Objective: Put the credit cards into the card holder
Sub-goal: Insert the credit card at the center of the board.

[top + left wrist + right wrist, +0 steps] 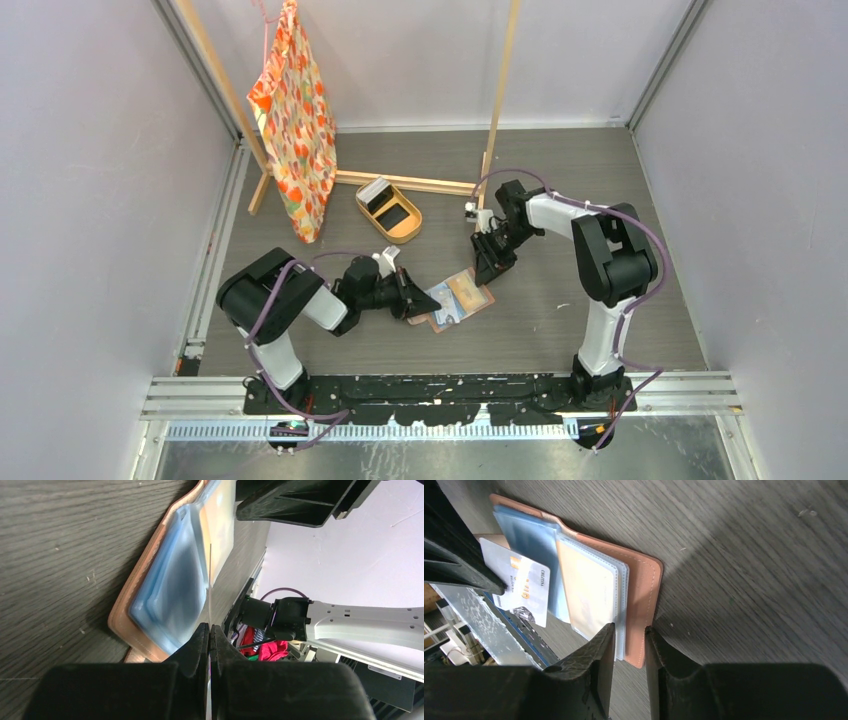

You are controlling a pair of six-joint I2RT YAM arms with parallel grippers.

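Since the credit card point(521, 587) looks thin, stiff and slick, the left gripper point(210, 630) clamps one end of it, edge-on over the open card holder point(646, 580), which lies on the table point(749, 555) with its soft leather edge between the parted fingers of the right gripper point(630, 630)
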